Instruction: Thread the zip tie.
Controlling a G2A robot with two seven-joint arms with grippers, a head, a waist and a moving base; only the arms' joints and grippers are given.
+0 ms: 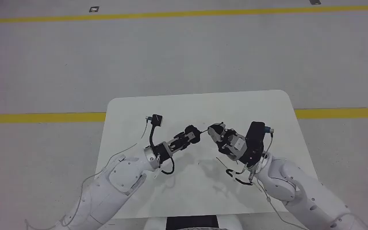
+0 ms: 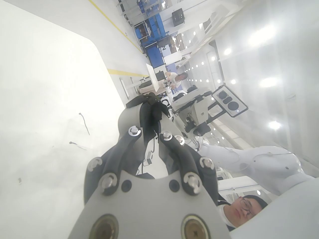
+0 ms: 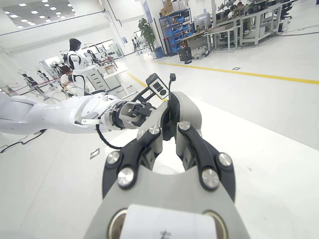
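Both grippers meet above the middle of the white table [image 1: 172,109]. A thin black zip tie [image 1: 203,133] spans the short gap between them. In the right wrist view the zip tie [image 3: 170,93] stands upright between the fingers of my right gripper [image 3: 170,110], which is shut on it, its square head sticking out above the fingertips. My left gripper [image 2: 150,108] has its dark pads pressed together on the strap's other end. From above, the left gripper [image 1: 194,133] faces the right gripper [image 1: 215,131] tip to tip.
A loose black zip tie [image 1: 222,163] lies on the table below the right gripper, and the left wrist view shows two loose ties [image 2: 84,123] on the tabletop. The table's far half is bare; its rounded corner [image 2: 92,43] is close by.
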